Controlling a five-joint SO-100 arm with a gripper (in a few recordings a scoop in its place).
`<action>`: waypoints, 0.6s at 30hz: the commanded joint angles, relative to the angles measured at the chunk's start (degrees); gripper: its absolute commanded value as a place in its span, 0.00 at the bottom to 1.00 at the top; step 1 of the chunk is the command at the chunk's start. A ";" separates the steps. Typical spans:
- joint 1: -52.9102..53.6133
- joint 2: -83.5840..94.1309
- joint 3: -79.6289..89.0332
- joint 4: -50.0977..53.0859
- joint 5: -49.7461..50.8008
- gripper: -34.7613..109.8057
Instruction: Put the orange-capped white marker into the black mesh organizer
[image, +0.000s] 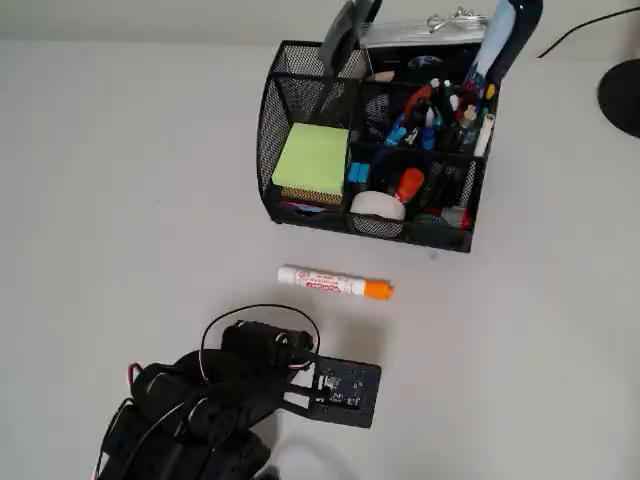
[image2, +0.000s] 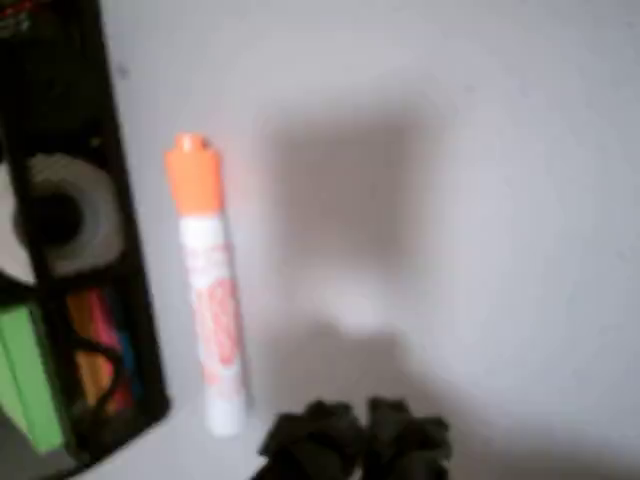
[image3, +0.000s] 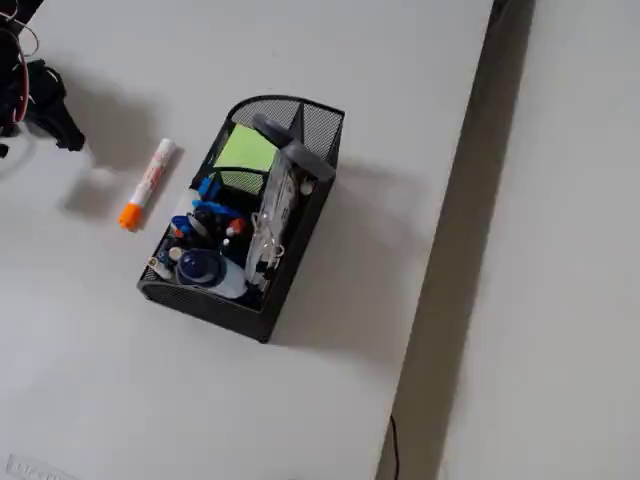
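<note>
one orange-capped white marker, one black mesh organizer, one green sticky-note pad, one tape roll.
</note>
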 joint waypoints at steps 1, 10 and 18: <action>0.26 0.44 -0.18 0.09 -0.53 0.24; 0.26 0.44 -0.18 0.09 -0.53 0.24; 0.00 0.44 -0.18 0.09 -0.88 0.24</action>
